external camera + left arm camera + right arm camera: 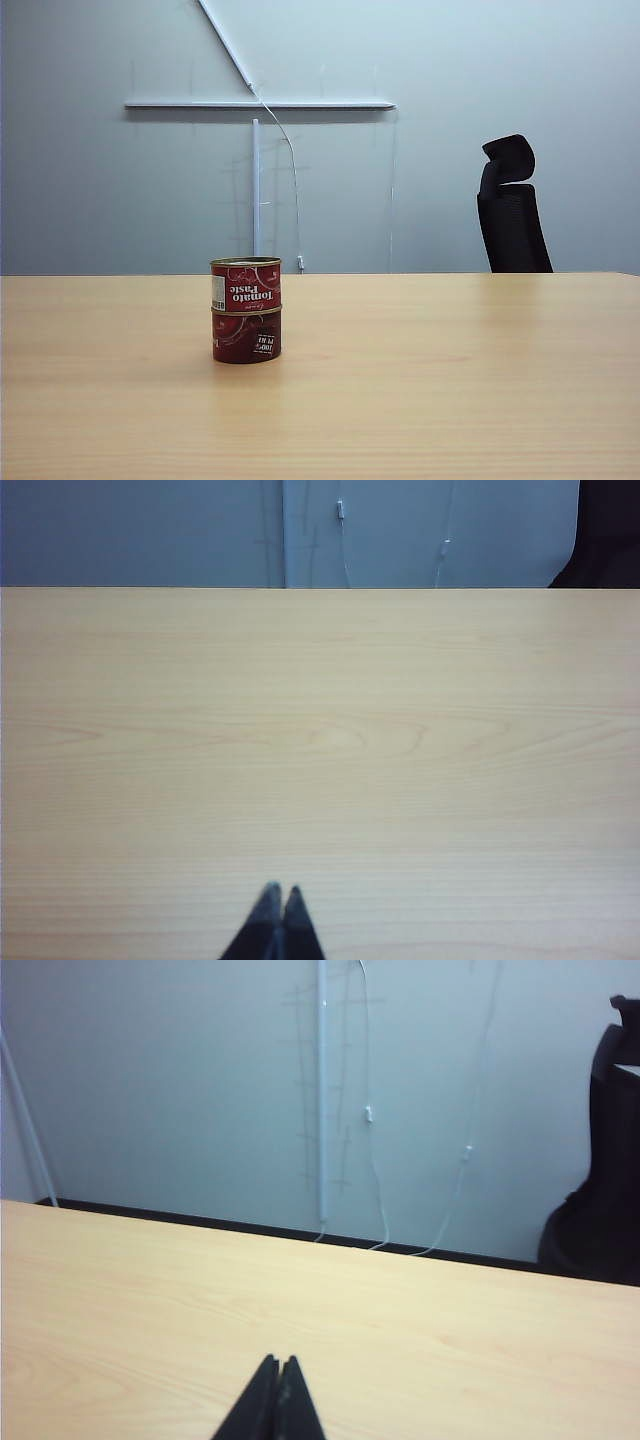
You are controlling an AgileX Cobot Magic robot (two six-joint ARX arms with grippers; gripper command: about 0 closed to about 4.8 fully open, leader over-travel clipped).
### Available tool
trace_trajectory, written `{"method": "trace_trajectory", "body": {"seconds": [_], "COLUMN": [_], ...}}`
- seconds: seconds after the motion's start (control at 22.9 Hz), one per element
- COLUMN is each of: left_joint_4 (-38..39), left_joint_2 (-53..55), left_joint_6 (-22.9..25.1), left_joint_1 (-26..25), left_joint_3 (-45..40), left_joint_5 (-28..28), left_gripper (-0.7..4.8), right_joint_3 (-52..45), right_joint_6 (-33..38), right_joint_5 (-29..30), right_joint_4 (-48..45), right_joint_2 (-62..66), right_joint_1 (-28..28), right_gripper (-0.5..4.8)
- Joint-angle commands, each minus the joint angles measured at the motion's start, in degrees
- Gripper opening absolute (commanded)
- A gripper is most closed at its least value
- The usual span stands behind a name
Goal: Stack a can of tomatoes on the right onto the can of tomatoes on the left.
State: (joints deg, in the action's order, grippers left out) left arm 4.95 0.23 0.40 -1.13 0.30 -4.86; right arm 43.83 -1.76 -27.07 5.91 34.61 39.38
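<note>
Left pincer closed, empty, right pincer closed, empty, above table

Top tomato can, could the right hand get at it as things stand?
Probably yes: the top can stands exposed on the lower can with bare table around. The right hand is shut and must open first.

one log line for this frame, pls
stage: stacked | top can on bottom can | left gripper shut, empty | right gripper shut, empty

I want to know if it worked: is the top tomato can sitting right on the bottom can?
Touching. The exterior view shows the top can resting on the bottom can, with no gap between them.
</note>
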Motion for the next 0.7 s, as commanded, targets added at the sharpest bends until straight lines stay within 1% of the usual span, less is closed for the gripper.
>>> {"method": "trace_trajectory", "body": {"seconds": [0.04,0.26,0.61,0.7], "left_joint_4": [-0.7,-0.7,-0.7,-0.7], "left_joint_2": [0.1,0.1,0.1,0.1], "left_joint_6": [0.0,0.0,0.0,0.0], "left_joint_1": [-0.1,-0.1,-0.1,-0.1], "left_joint_3": [0.2,0.2,0.2,0.2], "left_joint_5": [-0.4,-0.3,-0.3,-0.3], "left_gripper": [-0.04,-0.04,-0.04,-0.04], "right_joint_3": [-1.4,-2.4,-2.4,-2.4], "right_joint_6": [0.1,0.1,0.1,-1.1], "right_joint_5": [-0.3,-0.1,0.0,-0.2], "right_joint_4": [-0.9,1.1,1.6,1.6], "right_joint_2": [-2.6,-5.8,-6.2,-6.3], "right_joint_1": [-0.5,-0.4,-0.4,-0.4], "right_gripper": [-0.08,-0.08,-0.08,-0.08]}}
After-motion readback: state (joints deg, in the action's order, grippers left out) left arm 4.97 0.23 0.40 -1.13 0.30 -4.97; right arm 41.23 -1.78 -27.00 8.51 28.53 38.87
